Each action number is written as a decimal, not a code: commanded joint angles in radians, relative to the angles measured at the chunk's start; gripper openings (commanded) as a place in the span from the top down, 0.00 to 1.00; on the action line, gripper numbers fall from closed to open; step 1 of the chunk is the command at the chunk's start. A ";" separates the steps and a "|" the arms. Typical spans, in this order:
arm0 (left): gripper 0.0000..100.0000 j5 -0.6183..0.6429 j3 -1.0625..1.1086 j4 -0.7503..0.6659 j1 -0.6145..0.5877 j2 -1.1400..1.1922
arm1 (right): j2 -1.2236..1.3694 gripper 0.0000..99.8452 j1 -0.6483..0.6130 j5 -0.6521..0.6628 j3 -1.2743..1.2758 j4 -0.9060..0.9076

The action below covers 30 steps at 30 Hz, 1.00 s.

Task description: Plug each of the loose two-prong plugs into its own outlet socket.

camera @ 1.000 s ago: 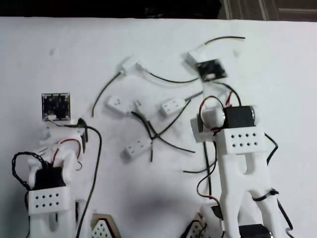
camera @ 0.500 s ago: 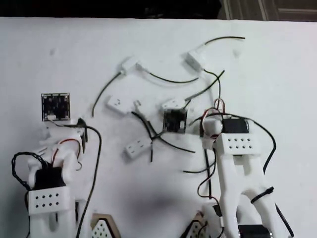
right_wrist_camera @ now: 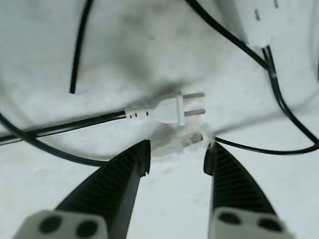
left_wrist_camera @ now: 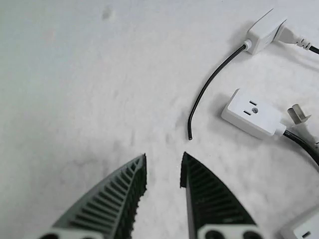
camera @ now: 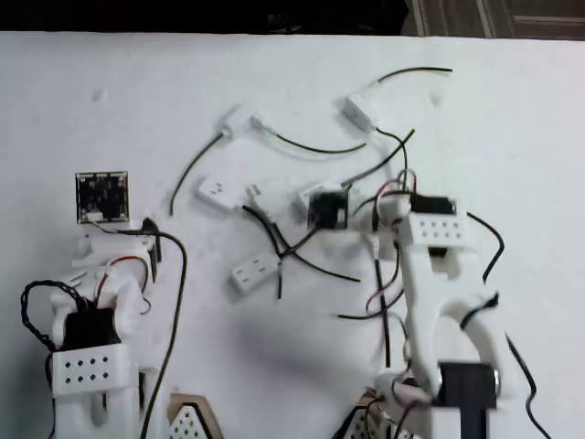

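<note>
In the right wrist view my right gripper (right_wrist_camera: 174, 148) is open just above the table. A pale plug (right_wrist_camera: 175, 141) lies between its fingertips, not clamped. Just beyond lies a white two-prong plug (right_wrist_camera: 174, 109) on a black cord, prongs free. A white outlet socket (right_wrist_camera: 256, 20) sits farther off. From the high view the right arm (camera: 425, 233) is over the cord tangle by the middle socket (camera: 311, 194). My left gripper (left_wrist_camera: 163, 157) is open over bare table, short of a socket (left_wrist_camera: 251, 113). The left arm (camera: 87, 338) stands at the front left.
More white sockets (camera: 218, 192) (camera: 254, 272) and corded blocks (camera: 239, 119) (camera: 361, 110) lie scattered mid-table, with black cords (camera: 292, 247) crossing between them. A loose cord end (left_wrist_camera: 190, 135) lies ahead of the left gripper. The table's far left is bare.
The right arm has swung from the back right block down and left to the middle tangle of cords. The left arm has stayed put.
</note>
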 commanded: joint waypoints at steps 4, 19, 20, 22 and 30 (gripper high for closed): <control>0.87 0.002 -0.006 -0.021 -0.007 -0.012 | 0.150 0.75 0.084 -0.315 -0.193 -0.012; 0.87 0.002 -0.006 -0.021 -0.007 -0.012 | 0.412 0.81 0.067 -0.569 -0.238 -0.045; 0.87 0.002 -0.006 -0.021 -0.007 -0.012 | 0.423 0.87 0.068 -0.568 -0.255 -0.047; 0.87 0.002 -0.006 -0.021 -0.007 -0.012 | 0.435 0.99 0.068 -0.568 -0.305 -0.039; 0.87 0.002 -0.006 -0.021 -0.007 -0.012 | 0.240 0.98 0.016 -0.569 -0.453 0.234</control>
